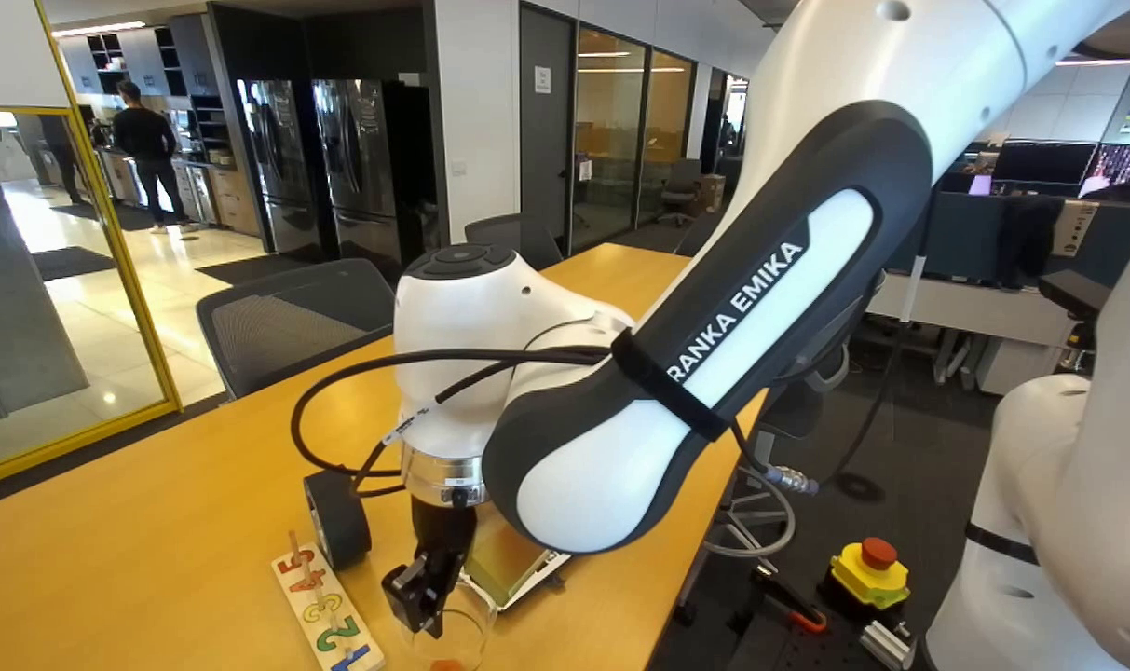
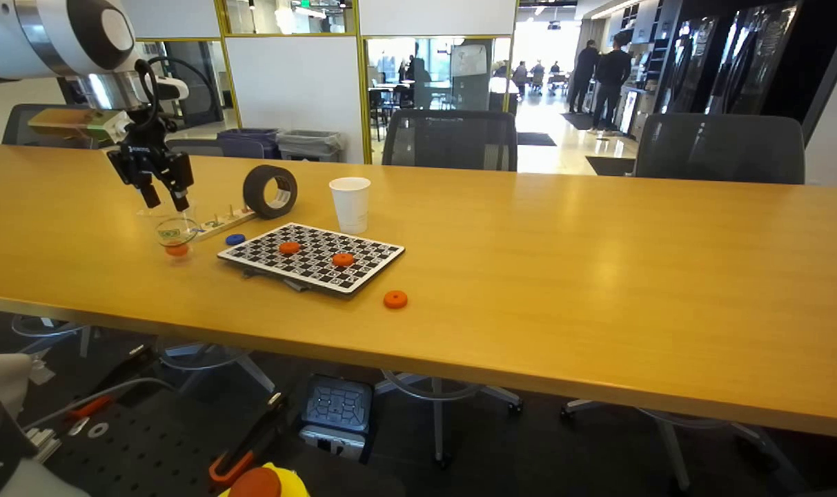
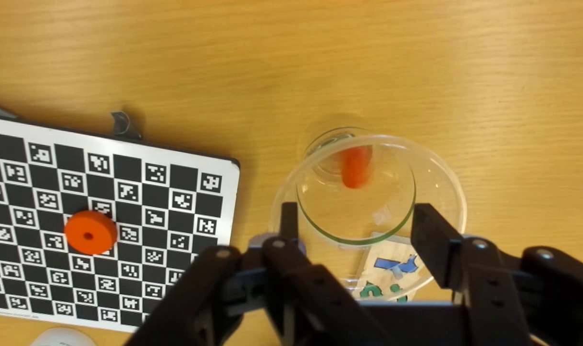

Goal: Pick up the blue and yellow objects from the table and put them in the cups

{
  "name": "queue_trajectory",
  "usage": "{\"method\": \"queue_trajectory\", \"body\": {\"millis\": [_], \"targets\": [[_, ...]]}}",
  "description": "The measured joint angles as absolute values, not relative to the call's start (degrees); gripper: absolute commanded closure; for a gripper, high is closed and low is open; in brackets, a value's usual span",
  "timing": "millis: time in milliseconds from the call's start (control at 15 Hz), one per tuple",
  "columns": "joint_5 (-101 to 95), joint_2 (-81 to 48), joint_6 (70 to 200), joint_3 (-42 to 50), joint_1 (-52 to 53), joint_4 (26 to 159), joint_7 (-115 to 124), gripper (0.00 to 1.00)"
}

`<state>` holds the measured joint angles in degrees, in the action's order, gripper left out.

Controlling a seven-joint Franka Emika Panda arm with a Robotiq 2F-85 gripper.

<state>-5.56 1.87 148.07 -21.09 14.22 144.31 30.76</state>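
Hovering above the clear plastic cup (image 2: 177,237) that holds an orange-red piece (image 2: 176,250), your black gripper (image 2: 167,204) stands with fingers apart. A blue disc (image 2: 235,239) lies on your yellowish wooden table (image 2: 563,276) beside the black-and-white checkered board (image 2: 315,257); two orange-red discs (image 2: 343,260) lie on it, a third (image 2: 395,299) nearby.

Orange piece (image 3: 355,169) inside clear cup (image 3: 433,204), blurry in wrist view
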Motion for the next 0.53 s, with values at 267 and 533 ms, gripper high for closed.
{"method": "queue_trajectory", "body": {"millis": [267, 533], "targets": [[-5.6, 1.9, 147.4, -20.6, 14.2, 143.4, 30.7, 0.00], [-5.8, 1.8, 145.8, -19.2, 14.2, 140.8, 30.4, 0.00]]}}
